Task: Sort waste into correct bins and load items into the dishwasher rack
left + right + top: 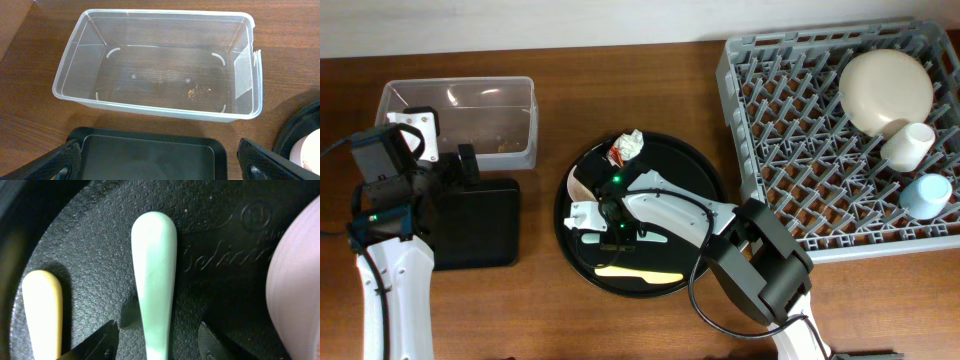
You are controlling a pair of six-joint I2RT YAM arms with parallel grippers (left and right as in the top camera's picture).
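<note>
On the round black tray (705,180) lie a crumpled white paper wad (632,143) and a red wrapper (618,155), both waste. My right gripper (610,230) is low over this tray, open. The mint-green knife (154,275) lies between its fingertips (100,342) with a gap on each side. The yellow knife (42,310) lies to the left and the pink-rimmed bowl (297,280) to the right. My left gripper (160,165) is open and empty above the shallow black tray (150,155). Behind that tray stands the clear tub (75,60). The dishwasher rack (790,150) holds a cream plate (885,88), a white cup (908,145) and a light-blue cup (927,195).
A few brownish crumbs (197,91) lie on the clear tub's floor. The round tray's rim (300,125) shows at the right of the left wrist view. Bare wooden table (545,110) separates the tub, the round tray and the rack.
</note>
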